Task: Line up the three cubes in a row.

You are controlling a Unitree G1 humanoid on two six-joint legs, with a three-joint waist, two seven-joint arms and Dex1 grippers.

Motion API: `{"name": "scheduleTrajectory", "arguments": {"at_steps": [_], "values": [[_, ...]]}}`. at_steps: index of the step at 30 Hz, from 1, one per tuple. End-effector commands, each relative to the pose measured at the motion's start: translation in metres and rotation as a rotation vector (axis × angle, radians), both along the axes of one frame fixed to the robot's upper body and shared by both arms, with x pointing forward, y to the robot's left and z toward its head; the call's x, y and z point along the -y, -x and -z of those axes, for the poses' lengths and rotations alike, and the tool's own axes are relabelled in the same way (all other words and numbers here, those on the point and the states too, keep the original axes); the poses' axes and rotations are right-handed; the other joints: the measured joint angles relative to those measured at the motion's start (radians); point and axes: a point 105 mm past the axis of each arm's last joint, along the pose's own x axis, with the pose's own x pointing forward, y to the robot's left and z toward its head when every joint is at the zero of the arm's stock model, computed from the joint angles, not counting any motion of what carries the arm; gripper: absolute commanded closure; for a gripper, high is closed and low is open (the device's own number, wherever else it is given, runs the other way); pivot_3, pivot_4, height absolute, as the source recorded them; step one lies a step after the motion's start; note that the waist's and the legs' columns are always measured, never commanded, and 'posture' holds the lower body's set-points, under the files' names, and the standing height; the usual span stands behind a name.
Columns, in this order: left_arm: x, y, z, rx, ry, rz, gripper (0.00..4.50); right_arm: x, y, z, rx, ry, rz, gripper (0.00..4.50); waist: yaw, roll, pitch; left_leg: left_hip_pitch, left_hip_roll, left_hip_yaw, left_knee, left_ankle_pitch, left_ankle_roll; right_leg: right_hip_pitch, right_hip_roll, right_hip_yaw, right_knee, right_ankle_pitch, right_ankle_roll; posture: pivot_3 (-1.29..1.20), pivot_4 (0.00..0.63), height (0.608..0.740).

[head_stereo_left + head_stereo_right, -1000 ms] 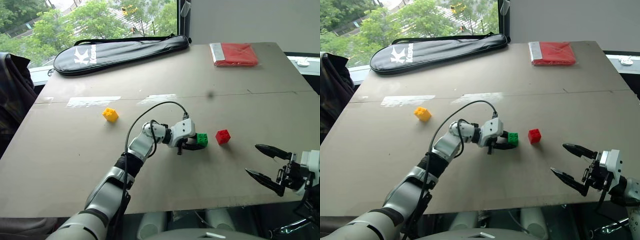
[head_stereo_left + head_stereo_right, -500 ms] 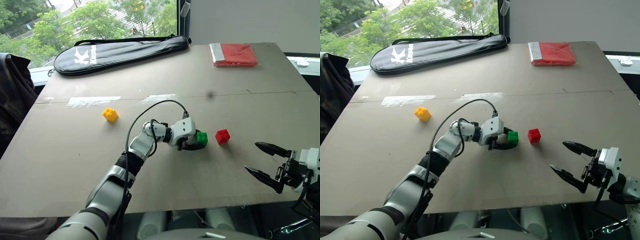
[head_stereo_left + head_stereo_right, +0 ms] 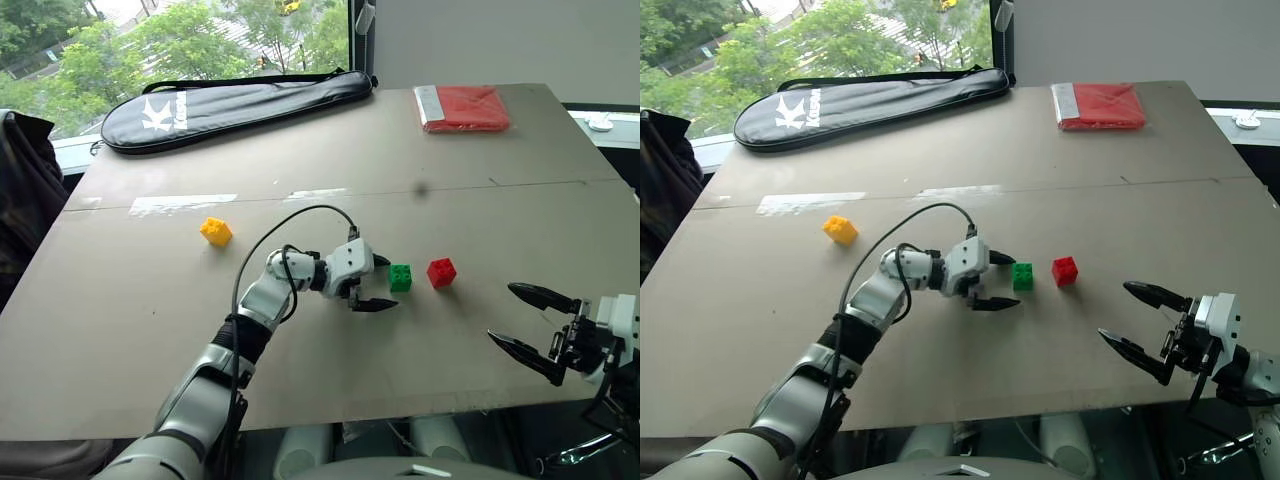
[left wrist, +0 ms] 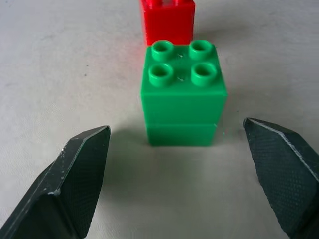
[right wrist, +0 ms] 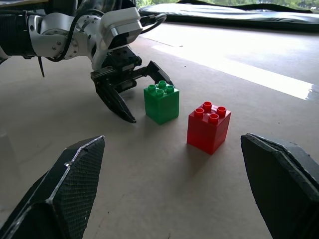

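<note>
On the table, the green cube (image 3: 401, 277) stands upright just left of the red cube (image 3: 442, 272), a narrow gap between them. The yellow cube (image 3: 215, 231) lies apart, far to the left and a little farther back. My left gripper (image 3: 386, 282) is open just left of the green cube, and neither finger touches the cube. In the left wrist view the green cube (image 4: 182, 99) sits free between the black fingers (image 4: 79, 174), with the red cube (image 4: 168, 20) behind it. My right gripper (image 3: 502, 313) hovers open and empty near the table's front right edge.
A long black racket bag (image 3: 240, 100) lies along the back left of the table (image 3: 330, 380). A flat red folded packet (image 3: 462, 107) sits at the back right. A pale tape strip (image 3: 183, 203) runs behind the yellow cube. Dark cloth (image 3: 20, 180) hangs off the left edge.
My left gripper opened, let go of the green cube and drew back a little to the left. The green cube stays beside the red one. The right arm kept still.
</note>
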Motion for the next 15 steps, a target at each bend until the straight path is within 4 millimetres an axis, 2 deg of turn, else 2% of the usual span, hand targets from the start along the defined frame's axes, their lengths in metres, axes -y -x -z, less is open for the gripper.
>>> {"name": "scheduleTrajectory", "arguments": {"at_steps": [1, 4, 8, 11, 13, 15], "values": [[-0.018, 0.004, -0.001, -0.020, -0.006, -0.082, 0.11, -0.007, 0.000, -0.009, 0.030, 0.000, -0.037, 0.00, 0.003, 0.000, 0.000, 0.000, 0.000, 0.000, 0.000, 0.000, 0.000, 0.000, 0.000, 0.000, 0.000, 0.000, 0.000, 0.00, 0.150, 0.701], [-0.030, 0.008, -0.001, -0.018, -0.014, -0.138, 0.11, -0.010, 0.000, -0.010, 0.031, -0.007, -0.053, 0.00, 0.005, 0.000, 0.000, 0.000, 0.000, 0.000, 0.001, 0.000, 0.000, 0.000, -0.001, 0.000, 0.000, 0.000, 0.001, 0.00, 0.150, 0.701], [-0.063, 0.015, -0.020, 0.029, 0.120, -0.336, 0.11, -0.017, -0.006, -0.023, 0.061, -0.064, -0.074, 0.00, -0.002, 0.000, 0.000, 0.000, 0.001, 0.001, 0.000, 0.000, 0.000, 0.000, -0.002, 0.002, 0.000, -0.001, 0.002, 0.00, 0.150, 0.701], [-0.079, 0.017, -0.032, 0.063, 0.217, -0.468, 0.11, -0.019, -0.006, -0.026, 0.070, -0.086, -0.083, 0.00, 0.006, 0.000, 0.001, -0.001, 0.002, 0.000, 0.000, 0.000, 0.000, -0.002, -0.004, 0.002, 0.000, 0.000, 0.000, 0.00, 0.150, 0.701], [-0.111, 0.009, -0.043, 0.191, 0.268, -0.711, 0.11, -0.022, -0.006, -0.030, 0.080, -0.135, -0.094, 0.00, 0.020, -0.001, 0.001, -0.002, 0.001, -0.002, 0.000, 0.000, 0.000, -0.001, -0.005, 0.001, -0.001, 0.000, 0.000, 0.00, 0.150, 0.701], [-0.145, 0.012, -0.056, 0.270, 0.341, -0.932, 0.11, -0.026, -0.005, -0.030, 0.085, -0.156, -0.123, 0.00, 0.028, -0.001, 0.001, -0.002, 0.001, -0.002, 0.000, 0.000, 0.000, -0.001, -0.005, 0.001, -0.002, 0.000, 0.001, 0.00, 0.150, 0.701]]}}
